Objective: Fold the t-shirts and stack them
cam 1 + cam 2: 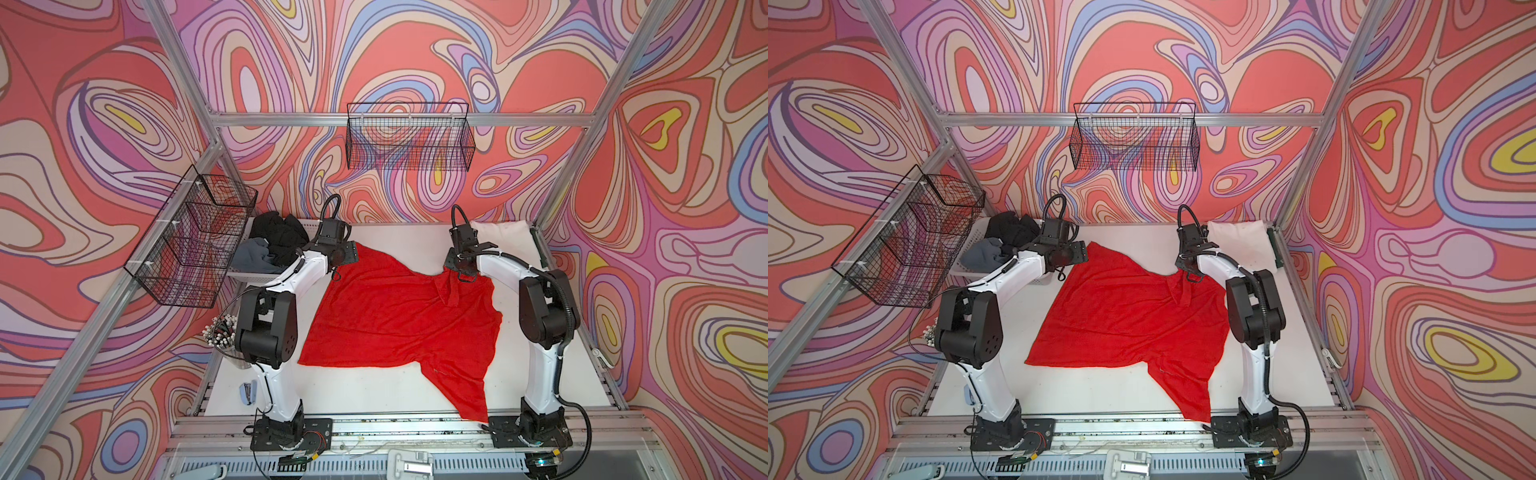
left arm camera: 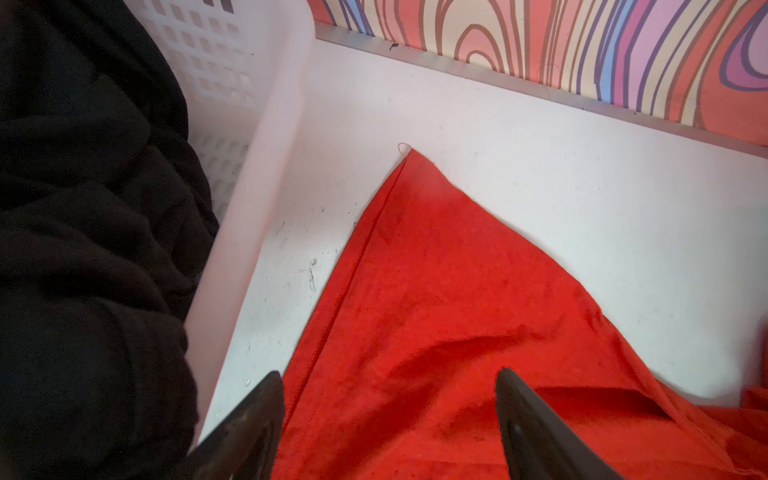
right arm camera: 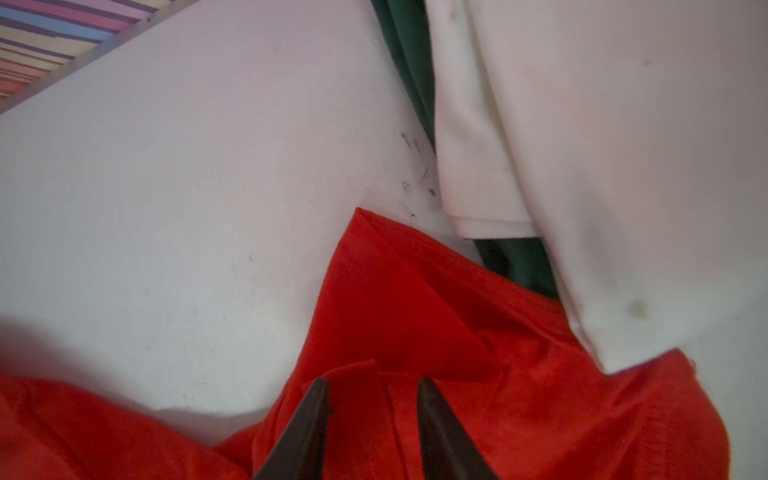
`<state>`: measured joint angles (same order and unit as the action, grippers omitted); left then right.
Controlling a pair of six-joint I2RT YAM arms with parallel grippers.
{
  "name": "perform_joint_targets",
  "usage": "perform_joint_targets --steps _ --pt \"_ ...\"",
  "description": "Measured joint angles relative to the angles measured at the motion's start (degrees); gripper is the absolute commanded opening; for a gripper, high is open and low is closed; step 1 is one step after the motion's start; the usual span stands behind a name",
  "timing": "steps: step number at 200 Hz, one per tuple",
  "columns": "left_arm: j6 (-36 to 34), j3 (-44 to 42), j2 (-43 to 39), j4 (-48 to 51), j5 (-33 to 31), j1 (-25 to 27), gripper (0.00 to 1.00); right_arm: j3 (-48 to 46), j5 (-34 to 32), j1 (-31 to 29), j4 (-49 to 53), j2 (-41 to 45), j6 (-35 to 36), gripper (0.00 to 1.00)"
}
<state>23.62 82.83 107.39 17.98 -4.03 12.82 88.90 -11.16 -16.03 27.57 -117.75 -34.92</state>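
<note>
Two black fingers of the left gripper point(image 2: 390, 428) sit closest. They are spread wide over one corner of the red t-shirt point(image 2: 436, 332) and pinch nothing. The right gripper point(image 3: 374, 428) has its fingers a little way apart above a rumpled red fold, and I see no pinch there either.

In both top views the red t-shirt lies in the middle of the white table point(image 1: 374, 395). It is mostly spread out but crooked, with one piece trailing toward 5 o'clock down to the near edge. The left gripper is over its 11 o'clock corner and the right gripper is over its 1 o'clock corner. I think no real fold has been made in it yet.

At 1 o'clock a white t-shirt point(image 1: 500, 232) lies folded on top of a dark green t-shirt point(image 3: 411, 62). That looks like the stack, with two shirts done.

At 11 o'clock a black t-shirt point(image 1: 278, 232) and a grey t-shirt point(image 1: 253, 259) are bunched up in the white basket point(image 2: 249, 124), not folded.

So I think less than half is finished. The red one needs smoothing, folding and stacking, then the black and the grey.
</note>
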Motion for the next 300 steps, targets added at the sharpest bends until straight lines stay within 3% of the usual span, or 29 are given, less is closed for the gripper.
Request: perform_joint_targets --steps 135,192,265,275,285,300 --pt "0.0 0.0 0.0 0.0 0.0 0.02 0.8 2.1 0.66 0.35 1.31 -2.43 0.83 0.37" --pt "0.0 0.0 0.0 0.0 0.02 0.02 0.8 2.23 0.33 0.63 2.01 -4.39 1.2 0.21" --pt "0.0 0.02 0.0 0.0 0.0 0.0 0.8 2.14 -3.63 0.63 2.69 -4.15 0.98 0.15" --pt "0.0 0.02 0.04 0.02 0.0 0.0 0.8 2.1 -4.0 0.63 2.78 -4.13 1.01 0.11" --pt "0.0 0.28 0.24 0.02 0.0 0.0 0.8 1.9 -4.17 0.63 2.8 -4.07 0.76 0.0" --pt "0.0 1.01 0.87 0.02 0.0 0.0 0.8 1.7 -4.44 0.66 2.97 -3.89 0.72 0.0"
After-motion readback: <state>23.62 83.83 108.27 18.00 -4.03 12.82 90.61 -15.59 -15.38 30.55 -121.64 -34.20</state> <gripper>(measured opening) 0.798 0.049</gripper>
